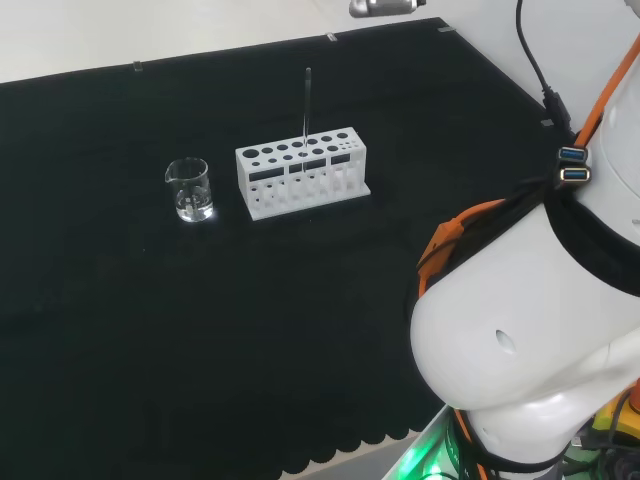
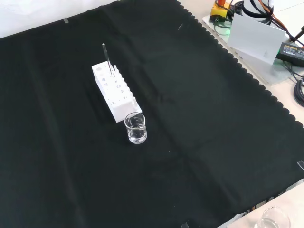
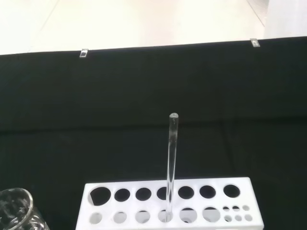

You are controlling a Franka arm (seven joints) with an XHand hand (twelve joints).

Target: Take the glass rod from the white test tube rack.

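A white test tube rack (image 1: 300,172) with two rows of round holes stands on the black cloth, left of centre in the head view. A thin clear glass rod (image 1: 306,105) stands upright in one of its middle holes and rises well above it. The front view shows the rack (image 2: 115,92) end-on at upper left, with the rod (image 2: 107,58) near its far end. The wrist view looks down on the rack (image 3: 168,211) from some way off, with the rod (image 3: 171,158) standing at its middle. Nothing touches the rod.
A small clear beaker (image 1: 189,189) stands just left of the rack in the head view, and in front of it in the front view (image 2: 136,128). The arm's white link (image 1: 530,330) bulks at the right. Another glass vessel (image 2: 274,219) sits off the cloth's plain edge.
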